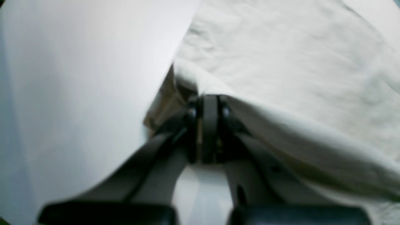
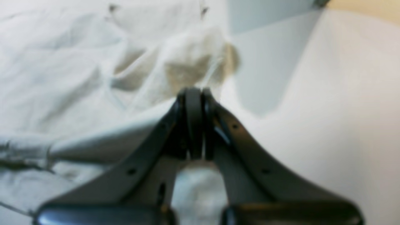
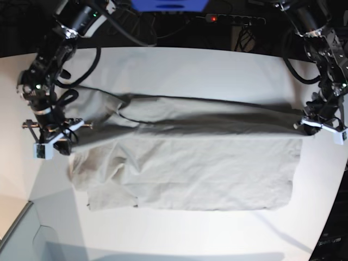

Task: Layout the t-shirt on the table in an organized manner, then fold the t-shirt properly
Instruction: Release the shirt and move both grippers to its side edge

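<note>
The light grey-beige t-shirt (image 3: 190, 174) lies spread lengthwise on the white table (image 3: 179, 65), its far edge lifted and stretched in a fold between the two arms. On the right of the base view my left gripper (image 3: 305, 124) is shut on the shirt's edge; its wrist view shows the closed left gripper (image 1: 207, 100) pinching a bunch of t-shirt (image 1: 281, 62) cloth above the table (image 1: 78, 78). At the base view's left, my right gripper (image 3: 64, 138) is shut on the other end. Up close, the right gripper (image 2: 193, 92) has the crumpled t-shirt (image 2: 78, 68) fabric pinched at its tips.
A power strip (image 3: 234, 19) with a red light and dark cables lie beyond the table's curved far edge. A grey surface (image 3: 22, 234) shows off the table's front left corner. Bare tabletop runs in front of the shirt and behind it.
</note>
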Available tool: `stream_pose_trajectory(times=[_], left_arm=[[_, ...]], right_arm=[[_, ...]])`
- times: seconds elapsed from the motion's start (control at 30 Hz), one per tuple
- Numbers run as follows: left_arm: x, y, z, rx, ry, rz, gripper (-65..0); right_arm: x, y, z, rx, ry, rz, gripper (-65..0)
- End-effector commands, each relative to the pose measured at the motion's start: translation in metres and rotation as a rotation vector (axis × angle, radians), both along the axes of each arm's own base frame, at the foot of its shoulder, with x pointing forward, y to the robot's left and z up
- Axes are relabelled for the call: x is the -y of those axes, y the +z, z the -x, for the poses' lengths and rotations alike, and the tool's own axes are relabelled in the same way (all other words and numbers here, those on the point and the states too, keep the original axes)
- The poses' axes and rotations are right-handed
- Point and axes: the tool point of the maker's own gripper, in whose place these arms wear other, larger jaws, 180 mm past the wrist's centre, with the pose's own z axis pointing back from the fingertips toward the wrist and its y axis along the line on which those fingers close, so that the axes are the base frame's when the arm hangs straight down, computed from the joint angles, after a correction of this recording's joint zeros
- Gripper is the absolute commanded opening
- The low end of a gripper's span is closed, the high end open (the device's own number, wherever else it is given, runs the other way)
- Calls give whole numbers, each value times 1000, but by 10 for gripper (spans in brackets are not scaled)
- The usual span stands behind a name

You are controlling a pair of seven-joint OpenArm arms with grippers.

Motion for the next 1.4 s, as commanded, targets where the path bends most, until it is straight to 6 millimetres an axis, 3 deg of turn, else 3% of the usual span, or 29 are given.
stream_pose_trajectory(times=[0.0,0.27,0.43,0.53,0.73,0.83,0.97,1.1,1.37], left_arm=[[-8,19,-12,59,2,-26,-650],[-7,19,-24,67,7,-12,-650],[-9,8,-30,35,8,16,-625],[-1,5,-35,12,-53,-5,-497],[-7,22,-39,60,-35,-25,-119],[-4,32,-39,83,-43,-42,-17],[-4,6,-14,12,-39,-36,-7],[-5,-34,2,-77,-11,26,-6],[-14,-50,-5,6,57,36,-9]], right_arm=[[-3,13,-11,53,21,-7,-650],[-16,-18,-20,-20,81,-50,-650],[-13,-21,-21,-37,97,-31,-650],[-6,-20,-20,-39,96,-14,-597],[15,-10,-8,-24,48,25,-407],[26,-3,5,-10,5,42,-360],[25,-10,32,-42,-2,60,-355],[20,-24,52,-87,-6,47,-355],[19,-44,79,-157,-6,45,-355]])
